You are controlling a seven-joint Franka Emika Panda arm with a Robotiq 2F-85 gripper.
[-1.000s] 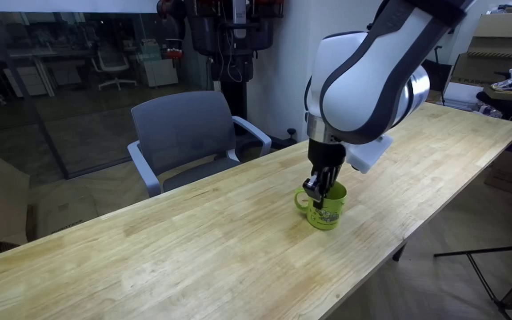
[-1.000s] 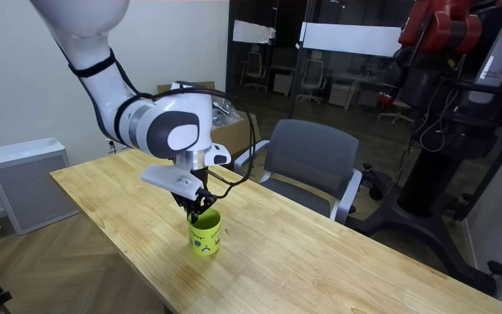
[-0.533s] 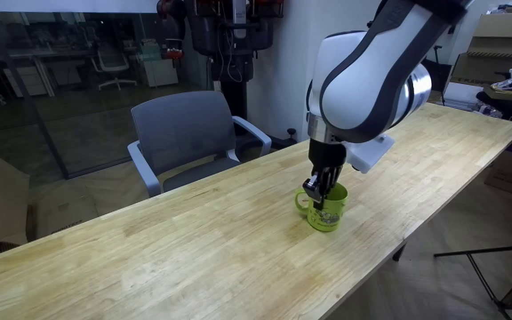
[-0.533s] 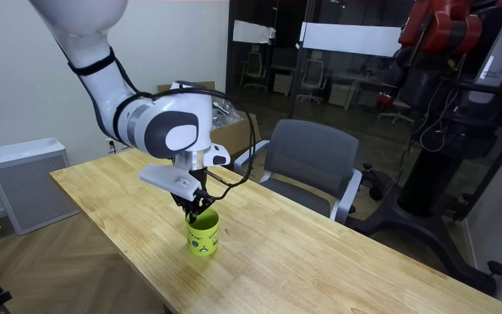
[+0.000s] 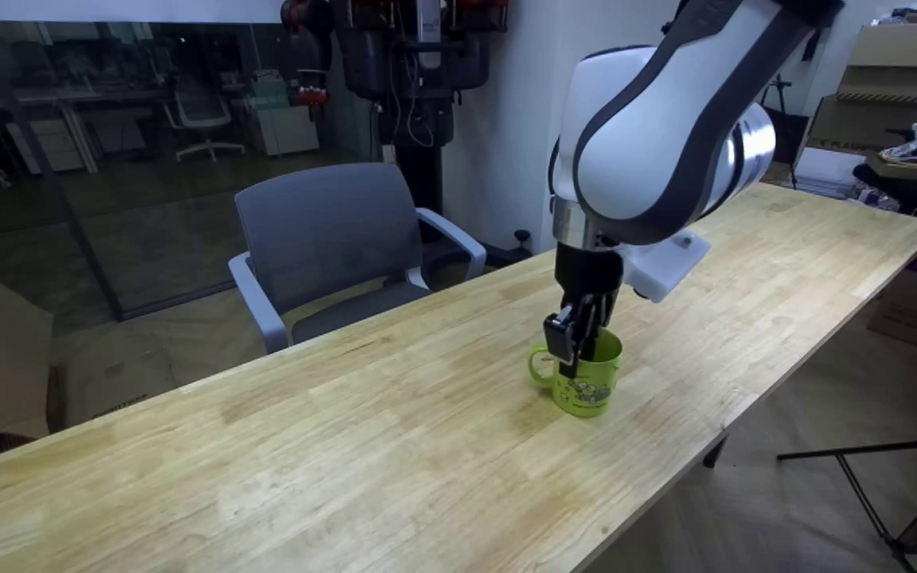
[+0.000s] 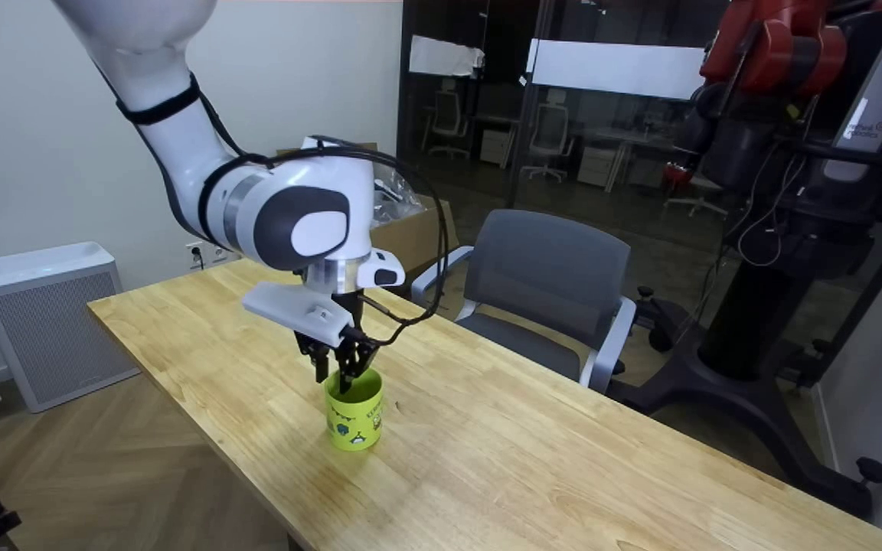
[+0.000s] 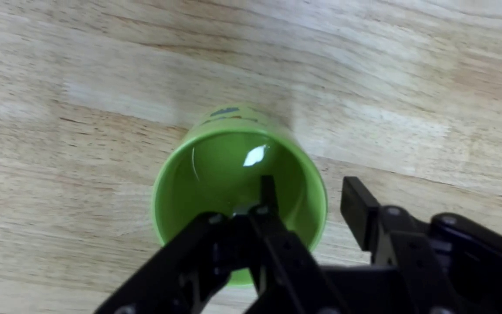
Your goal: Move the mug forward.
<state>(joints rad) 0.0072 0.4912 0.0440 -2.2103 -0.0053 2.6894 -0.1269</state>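
The bright green mug stands upright on the wooden table, also seen in an exterior view. Its handle shows on the chair side, and dark printed figures mark its front. My gripper points down over the rim, also seen in an exterior view. In the wrist view, the gripper is open: one finger is inside the mug, the other outside it. The mug's wall lies between them, with a visible gap to the outer finger. The handle is hidden in the wrist view.
The long wooden table extends to both sides of the mug. A grey office chair stands at its long edge, also in an exterior view. A robot on a black stand stands beyond the chair. A black cable loops off my arm.
The fingers were close together on the mug's wall and have now spread apart, letting go of it. The mug has shifted slightly away from the chair. The arm has risen a little.
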